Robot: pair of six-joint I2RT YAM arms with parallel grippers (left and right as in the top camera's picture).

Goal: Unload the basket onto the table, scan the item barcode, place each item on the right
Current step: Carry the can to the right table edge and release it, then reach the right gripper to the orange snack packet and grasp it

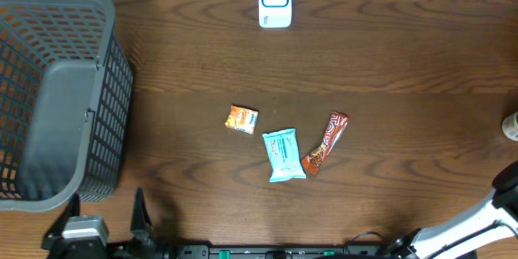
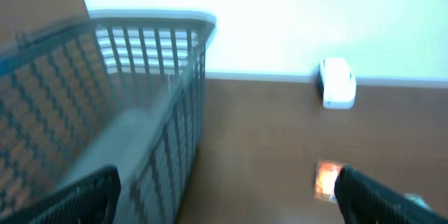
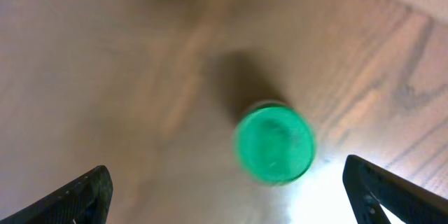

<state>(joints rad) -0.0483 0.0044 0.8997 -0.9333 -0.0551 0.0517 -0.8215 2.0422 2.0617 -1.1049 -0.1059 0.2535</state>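
R hand (image 3: pixel 224 185) wide open, green-capped item (image 3: pixel 274 145) on the table well below its fingers, touching neither.

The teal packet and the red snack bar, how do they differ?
The teal packet is pale blue-green, the snack bar red and orange. The teal packet is broad, the snack bar long and narrow. The teal packet sits almost straight in the overhead view; the snack bar lies diagonally. Both lie flat on the table, close together.
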